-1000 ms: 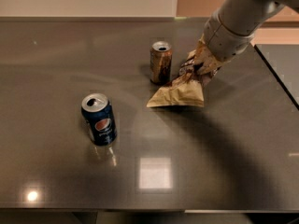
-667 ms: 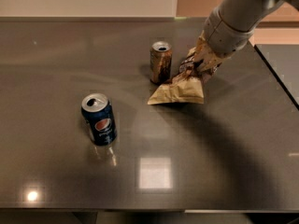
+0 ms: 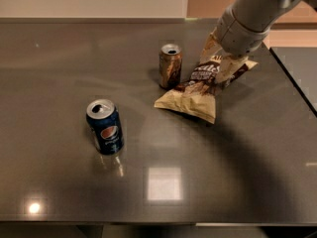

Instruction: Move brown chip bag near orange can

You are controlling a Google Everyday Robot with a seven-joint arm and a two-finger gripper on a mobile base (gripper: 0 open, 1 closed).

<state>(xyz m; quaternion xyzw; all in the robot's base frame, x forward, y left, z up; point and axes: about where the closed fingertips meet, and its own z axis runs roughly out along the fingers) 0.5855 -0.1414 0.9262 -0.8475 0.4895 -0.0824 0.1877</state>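
Note:
The brown chip bag (image 3: 198, 90) lies on the dark table (image 3: 59, 58), its lower end flat and its upper end lifted up to my gripper (image 3: 224, 58). The gripper is at the back right, mostly hidden under the grey wrist, and is opening at the bag's upper end. The orange can (image 3: 170, 66) stands upright just left of the bag, a small gap from it.
A blue Pepsi can (image 3: 104, 126) stands upright at the front left. The table's right edge (image 3: 292, 83) runs close behind the arm, with a second dark surface (image 3: 302, 68) beyond it. A pale wall runs along the back.
The bag's lower end has settled a little flatter beside the orange can. The arm has stayed over the bag's upper end. The cans have not moved.

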